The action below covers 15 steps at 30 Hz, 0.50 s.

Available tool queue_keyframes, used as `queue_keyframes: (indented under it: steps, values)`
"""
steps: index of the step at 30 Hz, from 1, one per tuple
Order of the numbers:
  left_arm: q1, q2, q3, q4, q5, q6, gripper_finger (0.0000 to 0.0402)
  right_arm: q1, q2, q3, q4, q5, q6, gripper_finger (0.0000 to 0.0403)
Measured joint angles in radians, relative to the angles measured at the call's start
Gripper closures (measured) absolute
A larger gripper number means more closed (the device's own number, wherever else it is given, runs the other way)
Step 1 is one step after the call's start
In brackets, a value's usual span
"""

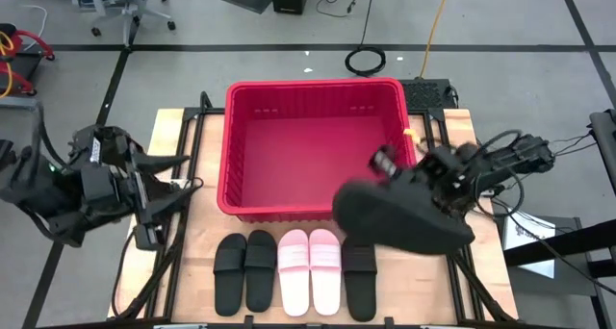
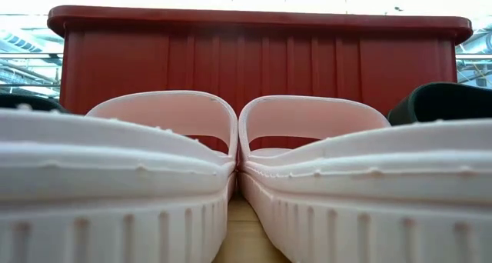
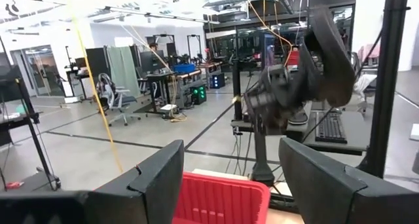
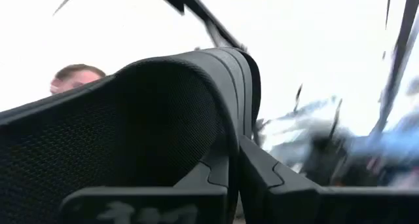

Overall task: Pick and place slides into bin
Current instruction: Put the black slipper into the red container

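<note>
My right gripper (image 1: 416, 187) is shut on a black slide (image 1: 399, 221), held in the air over the bin's near right corner. The slide also shows in the left wrist view (image 3: 329, 50). The red bin (image 1: 313, 146) stands at the table's far middle. Two black slides (image 1: 244, 269), two pale pink slides (image 1: 309, 269) and one more black slide (image 1: 359, 279) lie soles down in a row at the near edge. My left gripper (image 3: 229, 185) is open and empty at the table's left, beside the bin. My right gripper pinches the black slide between its two fingers (image 4: 278, 188). In the right wrist view an arched band with a textured inner face (image 4: 226, 129) rises from between them; it looks like the strap's edge. The slide is lifted clear and tilted, its sole slanting over the table.
The row of slides fills the near middle of the table, just in front of the bin's near wall (image 2: 254, 63). The pink pair (image 2: 238, 178) stands right before the low camera. A person's head (image 4: 75, 76) shows in the room beyond.
</note>
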Motion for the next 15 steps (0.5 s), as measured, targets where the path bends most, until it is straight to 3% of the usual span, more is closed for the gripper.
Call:
queue_keyframes:
  steps: [4, 7, 9, 15]
  values:
    - [0.0, -0.03, 0.0, -0.001, 0.0, 0.01, 0.0147, -0.054, 0.047, 0.202, -0.094, -0.02, -0.282, 0.0401]
    - [0.0, -0.05, 0.0, -0.001, 0.0, 0.015, 0.0147, -0.069, 0.081, 0.351, -0.266, 0.098, -0.451, 0.0401]
    - [0.0, -0.06, 0.0, -0.001, -0.001, 0.015, 0.0147, -0.075, 0.098, 0.44, -0.419, 0.244, -0.542, 0.0401]
    - [0.0, -0.071, 0.0, -0.001, -0.004, 0.04, 0.0147, -0.079, 0.144, 0.656, -0.815, 0.822, -0.737, 0.0401]
